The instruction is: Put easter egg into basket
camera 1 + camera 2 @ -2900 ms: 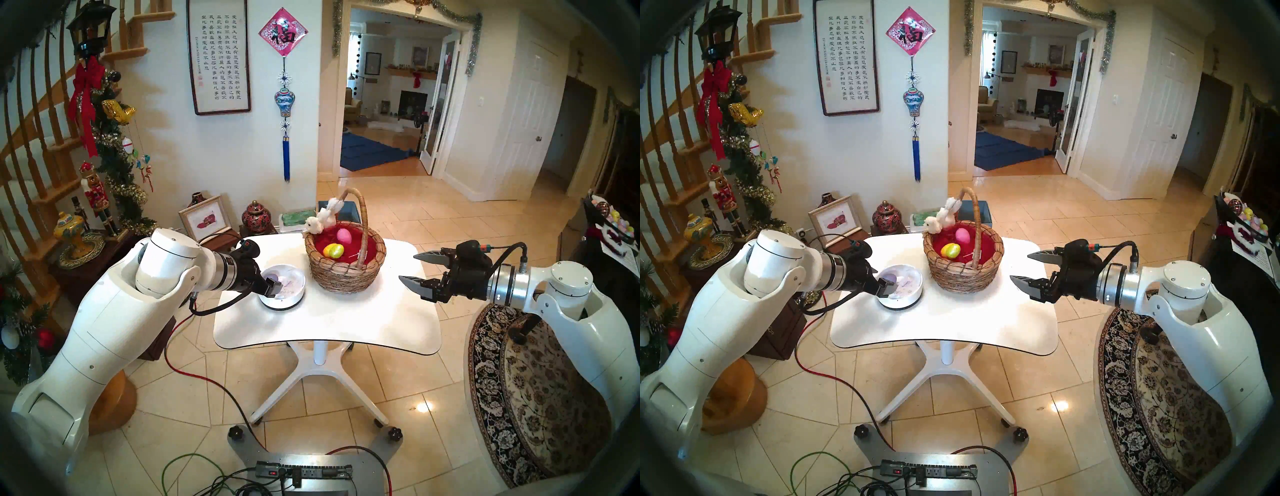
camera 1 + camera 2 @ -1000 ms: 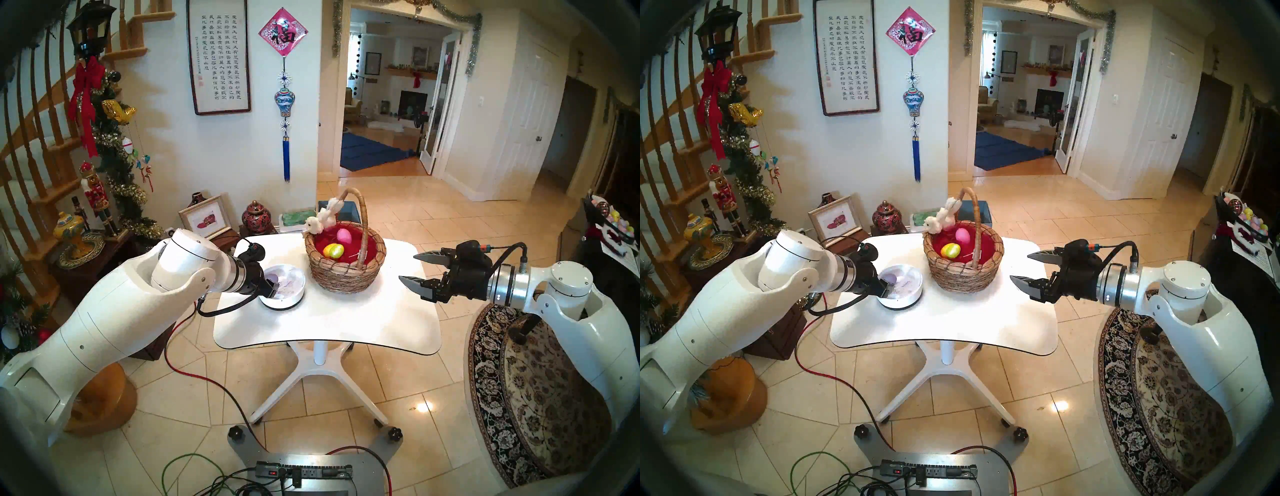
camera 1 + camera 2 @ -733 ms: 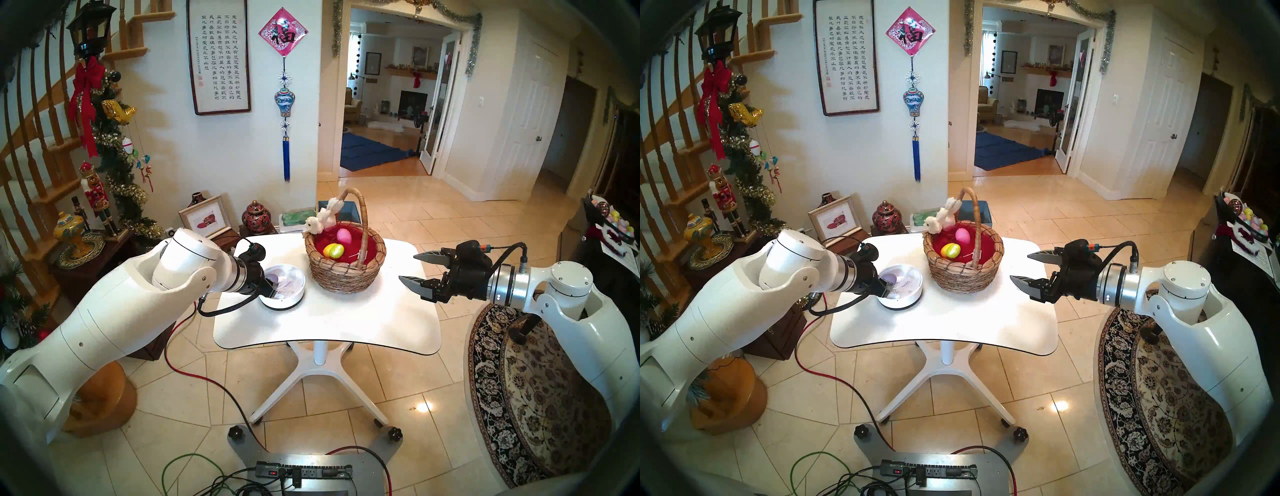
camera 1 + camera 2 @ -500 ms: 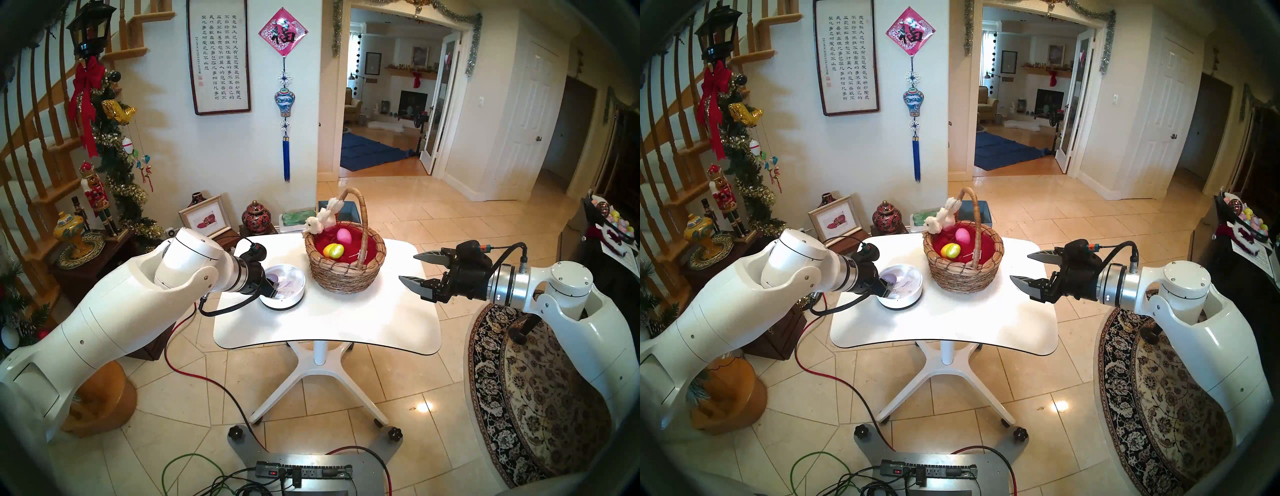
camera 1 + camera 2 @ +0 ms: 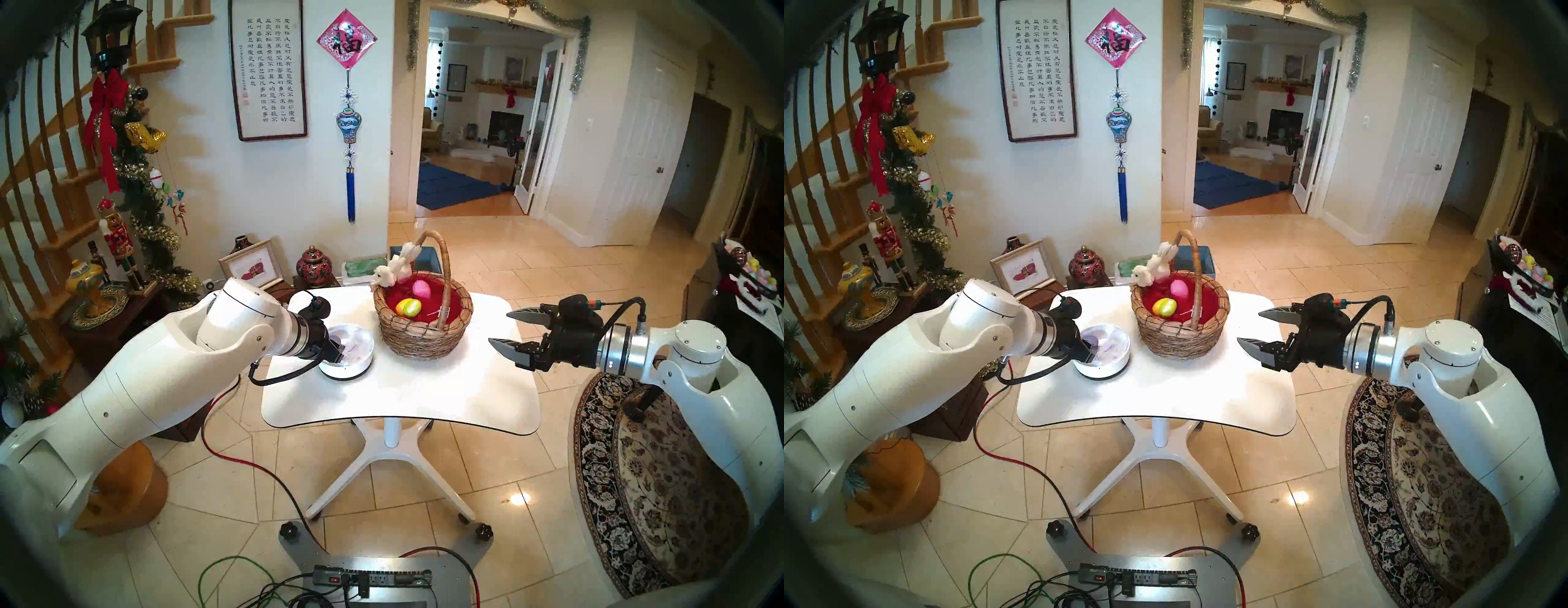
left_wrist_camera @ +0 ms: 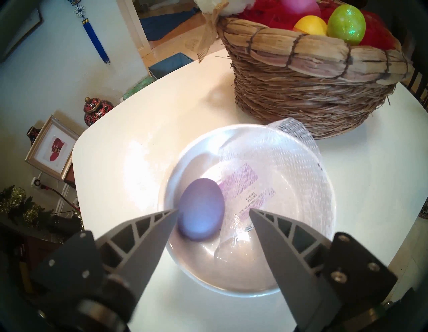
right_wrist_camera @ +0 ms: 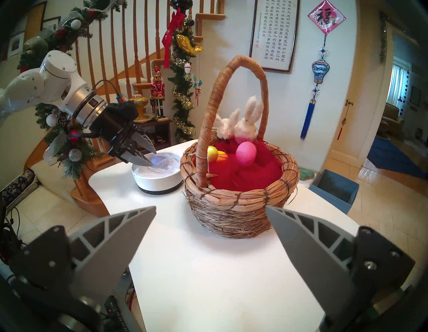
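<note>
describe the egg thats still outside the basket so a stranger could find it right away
On the white table, left of the wicker basket, sits a shallow white bowl. Inside, beside white netting, lies the purple egg: the only egg outside the basket.

Cream floor tiles [image 5: 530, 271] surround the white table, a patterned round rug [image 5: 662, 479] lower right. Upper left, a wooden staircase [image 5: 46, 178]; a calligraphy scroll [image 5: 268, 68] hangs on the white wall [image 5: 203, 161].
</note>
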{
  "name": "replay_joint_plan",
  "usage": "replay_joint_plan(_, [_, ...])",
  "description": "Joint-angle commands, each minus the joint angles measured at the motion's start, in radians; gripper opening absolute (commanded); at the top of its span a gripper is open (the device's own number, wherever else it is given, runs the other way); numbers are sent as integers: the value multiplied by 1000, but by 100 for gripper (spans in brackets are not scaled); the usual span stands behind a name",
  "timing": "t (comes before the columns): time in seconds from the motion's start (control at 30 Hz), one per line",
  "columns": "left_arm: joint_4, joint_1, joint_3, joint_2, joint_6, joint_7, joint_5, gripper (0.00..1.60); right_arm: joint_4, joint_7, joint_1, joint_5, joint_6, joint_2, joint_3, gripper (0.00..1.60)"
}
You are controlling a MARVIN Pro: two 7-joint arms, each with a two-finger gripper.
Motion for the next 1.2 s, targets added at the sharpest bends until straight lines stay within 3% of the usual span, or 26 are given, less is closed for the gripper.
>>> replay_joint_plan(0.0, [-10, -34, 6, 0, -3, 5, 9, 120, -2, 1, 0, -2, -3, 3, 6, 160])
replay_joint_plan(1.17, [18, -47, 48, -19, -3, 47, 1, 120, -2, 0, 0, -1, -3, 4, 5, 160])
